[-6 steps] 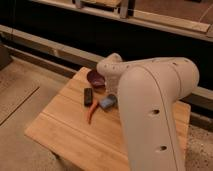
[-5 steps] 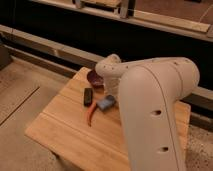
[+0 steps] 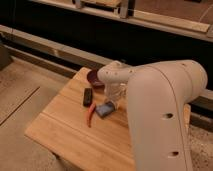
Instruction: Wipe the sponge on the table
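Observation:
The blue-grey sponge (image 3: 105, 109) lies flat near the middle of the light wooden table (image 3: 62, 127). My gripper (image 3: 114, 101) comes down from the white arm right at the sponge's far right edge, touching or nearly touching it. The bulky arm housing (image 3: 160, 110) hides most of the gripper and the right side of the table.
A narrow black block (image 3: 87, 96) lies just left of the sponge. A thin orange stick (image 3: 90, 115) lies at the sponge's front left. A purple bowl (image 3: 93, 77) stands behind them near the table's far edge. Bare wood stretches to the front left; the floor is beyond.
The sponge and the gripper have shifted slightly toward the table's near edge. The black block and the bowl have stayed in place.

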